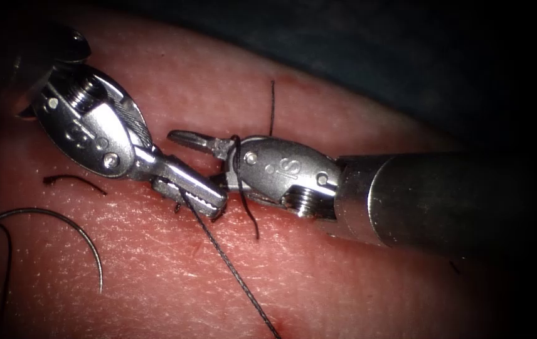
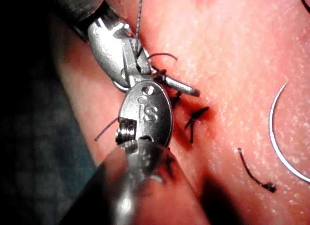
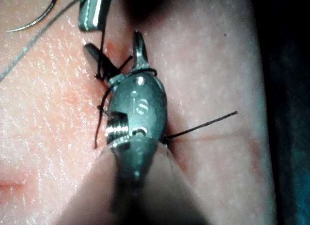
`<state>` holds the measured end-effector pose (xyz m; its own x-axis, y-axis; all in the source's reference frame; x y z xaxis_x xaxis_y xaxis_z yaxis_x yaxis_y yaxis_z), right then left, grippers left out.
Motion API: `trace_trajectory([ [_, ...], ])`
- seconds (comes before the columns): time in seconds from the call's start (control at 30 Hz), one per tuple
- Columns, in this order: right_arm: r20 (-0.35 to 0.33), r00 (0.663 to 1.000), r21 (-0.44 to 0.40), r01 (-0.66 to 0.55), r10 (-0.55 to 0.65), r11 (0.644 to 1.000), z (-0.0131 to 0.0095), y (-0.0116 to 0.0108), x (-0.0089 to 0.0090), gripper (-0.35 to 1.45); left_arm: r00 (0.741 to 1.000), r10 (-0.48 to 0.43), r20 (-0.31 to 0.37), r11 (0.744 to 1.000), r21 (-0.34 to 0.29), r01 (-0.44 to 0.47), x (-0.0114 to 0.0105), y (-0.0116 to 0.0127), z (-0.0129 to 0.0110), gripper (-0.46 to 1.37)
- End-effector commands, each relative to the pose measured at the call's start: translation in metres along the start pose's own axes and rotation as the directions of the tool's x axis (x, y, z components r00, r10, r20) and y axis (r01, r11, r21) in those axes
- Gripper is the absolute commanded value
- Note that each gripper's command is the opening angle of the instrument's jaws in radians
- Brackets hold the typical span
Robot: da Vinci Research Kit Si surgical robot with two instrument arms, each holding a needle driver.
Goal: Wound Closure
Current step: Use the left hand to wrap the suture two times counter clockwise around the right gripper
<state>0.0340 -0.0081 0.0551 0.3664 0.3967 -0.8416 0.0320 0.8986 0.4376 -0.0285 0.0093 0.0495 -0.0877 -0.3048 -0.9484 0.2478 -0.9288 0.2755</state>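
The jaws of the left tool [image 1: 202, 196] are closed on the thread [image 1: 231, 267] close to the cut [image 1: 243, 188], their tips pointing down and to the right in the endoscope view. From that grip the thread runs in a straight, taut line down and to the right across the tissue [image 1: 344, 289]. The right tool [image 1: 196, 141] lies almost level, pointing left, its jaws apart with thread looped around the base of them; a short dark end hangs below it and another stands up behind it. The needle [image 1: 77, 229] lies free on the tissue, well to the left of the cut and apart from both tools, held by neither and not in the tissue. It arches upward, its long axis roughly level, one end pointing down. A short cut end of thread [image 1: 74, 181] lies just above it.
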Motion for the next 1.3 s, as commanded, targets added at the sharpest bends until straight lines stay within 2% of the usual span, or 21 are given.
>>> trace_trajectory([
  [0.03,0.005,1.0,0.075,-0.015,0.014,0.997,0.0002,-0.0002,-0.0006,1.12,1.0,0.005,-0.014,1.0,-0.007,-0.005,-0.0005,-0.0005,-0.0001,-0.35],
  [0.17,0.001,1.0,0.144,-0.022,0.023,0.989,0.0001,-0.0001,-0.0011,1.06,0.999,0.038,-0.036,0.999,-0.017,-0.039,-0.0016,-0.0009,-0.0002,-0.35],
  [0.27,-0.027,0.999,0.199,-0.023,0.029,0.98,-0.0002,-0.0001,-0.0015,1.04,0.996,0.081,-0.04,0.996,-0.02,-0.082,-0.0028,-0.0007,-0.0003,-0.35],
  [0.47,-0.138,0.989,0.272,-0.019,0.059,0.962,-0.0012,-0.0005,-0.0021,1.01,0.993,0.116,-0.039,0.993,-0.032,-0.117,-0.0061,0.0006,-0.0003,-0.35],
  [0.6,-0.185,0.98,0.305,-0.009,0.069,0.952,-0.0019,-0.0006,-0.0024,0.99,0.989,0.144,-0.034,0.989,-0.034,-0.145,-0.0079,0.0011,-0.0003,-0.35],
  [0.87,-0.268,0.957,0.34,-0.011,0.108,0.94,-0.0032,-0.0004,-0.003,0.97,0.986,0.166,-0.032,0.985,-0.039,-0.167,-0.011,0.0015,0.0,-0.35],
  [1.1,-0.358,0.922,0.323,-0.025,0.146,0.946,-0.0045,0.0005,-0.0032,0.96,0.991,0.127,-0.031,0.99,-0.054,-0.129,-0.0128,0.004,0.0006,-0.35],
  [1.3,-0.425,0.888,0.33,-0.031,0.178,0.943,-0.006,0.0011,-0.0025,0.95,0.994,0.105,-0.027,0.992,-0.061,-0.106,-0.0137,0.0053,0.0006,-0.35],
])
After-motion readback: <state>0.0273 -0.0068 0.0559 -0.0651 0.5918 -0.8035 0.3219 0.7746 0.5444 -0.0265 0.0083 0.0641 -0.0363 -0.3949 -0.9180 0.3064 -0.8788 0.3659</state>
